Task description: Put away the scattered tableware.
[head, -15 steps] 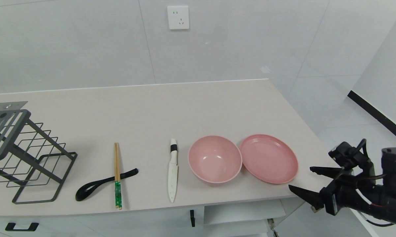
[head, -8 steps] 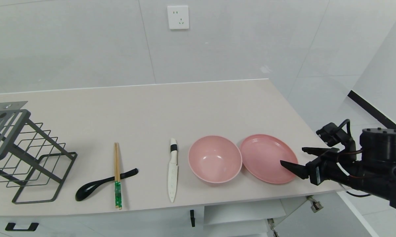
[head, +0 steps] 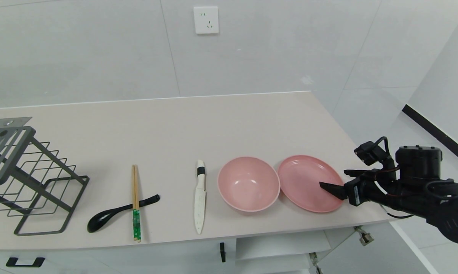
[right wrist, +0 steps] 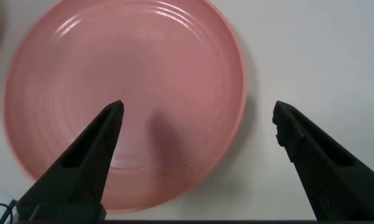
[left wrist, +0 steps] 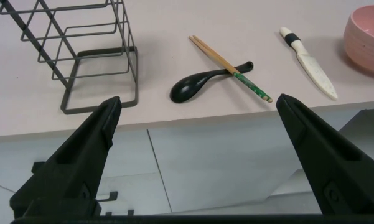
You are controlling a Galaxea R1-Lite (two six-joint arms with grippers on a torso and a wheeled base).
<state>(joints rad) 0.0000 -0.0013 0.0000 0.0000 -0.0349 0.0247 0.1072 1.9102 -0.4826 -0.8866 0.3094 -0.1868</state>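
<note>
A pink plate (head: pixel 310 182) lies at the right end of the counter, touching a pink bowl (head: pixel 248 183) on its left. My right gripper (head: pixel 333 179) hangs open over the plate's right rim; in the right wrist view the right gripper (right wrist: pixel 198 109) straddles the plate (right wrist: pixel 124 93) edge with nothing held. Further left lie a white knife (head: pixel 200 196), chopsticks (head: pixel 136 201) crossing a black spoon (head: pixel 118 213), and a dark wire rack (head: pixel 27 179). My left gripper (left wrist: pixel 197 102) is open off the counter's front edge, facing the spoon (left wrist: pixel 202 84), chopsticks (left wrist: pixel 230 67), knife (left wrist: pixel 308 55) and rack (left wrist: pixel 81 37).
The counter (head: pixel 175 125) ends just right of the plate, with floor beyond. A wall socket (head: pixel 206 19) sits on the tiled wall behind. Drawer handles (head: pixel 25 262) and an open cabinet shelf (head: pixel 282 247) show under the front edge. The counter's back half is bare.
My right gripper came down from beside the counter's front right corner and moved left, ending over the plate's right rim. The tableware has not moved.
</note>
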